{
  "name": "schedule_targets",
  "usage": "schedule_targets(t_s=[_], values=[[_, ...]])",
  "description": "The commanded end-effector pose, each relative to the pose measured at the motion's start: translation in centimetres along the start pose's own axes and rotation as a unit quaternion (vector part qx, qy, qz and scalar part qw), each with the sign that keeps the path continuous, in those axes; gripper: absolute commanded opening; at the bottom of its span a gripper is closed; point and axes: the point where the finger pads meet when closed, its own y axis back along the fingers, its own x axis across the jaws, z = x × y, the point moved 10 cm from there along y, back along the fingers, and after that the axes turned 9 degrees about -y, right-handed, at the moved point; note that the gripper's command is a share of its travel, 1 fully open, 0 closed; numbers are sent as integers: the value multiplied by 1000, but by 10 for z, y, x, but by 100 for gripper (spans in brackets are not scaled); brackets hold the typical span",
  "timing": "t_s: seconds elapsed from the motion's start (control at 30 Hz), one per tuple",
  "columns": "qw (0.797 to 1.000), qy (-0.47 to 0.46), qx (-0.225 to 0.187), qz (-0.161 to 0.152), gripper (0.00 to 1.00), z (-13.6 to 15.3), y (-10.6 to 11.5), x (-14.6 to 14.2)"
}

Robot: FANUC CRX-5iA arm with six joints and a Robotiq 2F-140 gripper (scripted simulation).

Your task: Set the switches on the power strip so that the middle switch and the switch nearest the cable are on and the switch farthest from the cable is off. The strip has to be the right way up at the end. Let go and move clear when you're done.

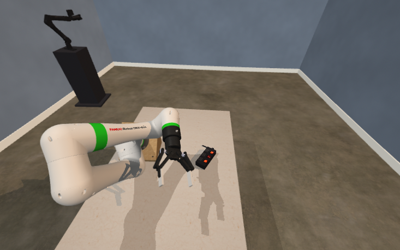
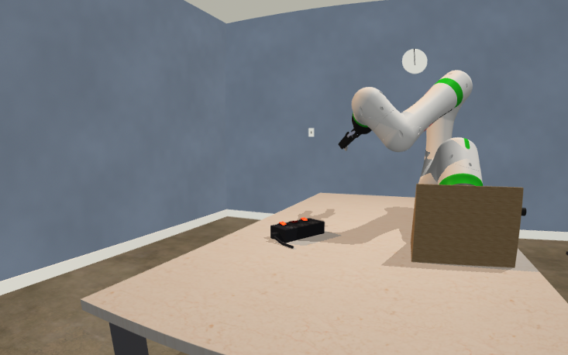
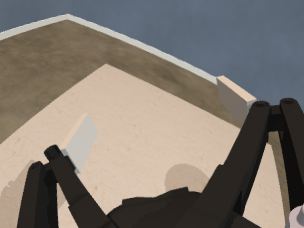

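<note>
The table (image 2: 241, 305) carries a black power strip (image 2: 297, 228) lying right way up toward its far left edge, orange switches (image 2: 293, 222) on top, cable (image 2: 284, 243) trailing nearward. Farther right stands a brown box (image 2: 466, 225) in front of the arm's base. The gripper (image 1: 175, 183) hangs high, fingers spread wide, empty.

The worktop (image 2: 277, 300) looks like smooth, pale, faintly speckled stone, matt. The power strip (image 1: 206, 157) is matt black plastic. The arm's (image 1: 70, 146) shell is glossy cream plastic. A box (image 2: 466, 225) looks like brown woven cloth or fine-grained wood.
</note>
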Motion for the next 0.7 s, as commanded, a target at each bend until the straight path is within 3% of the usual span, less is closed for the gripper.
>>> schedule_targets(t_s=[0.0,0.67], values=[[1000,0,0,0,100,0,0,0],[1000,-13,-9,-1,100,-1,-2,-5]])
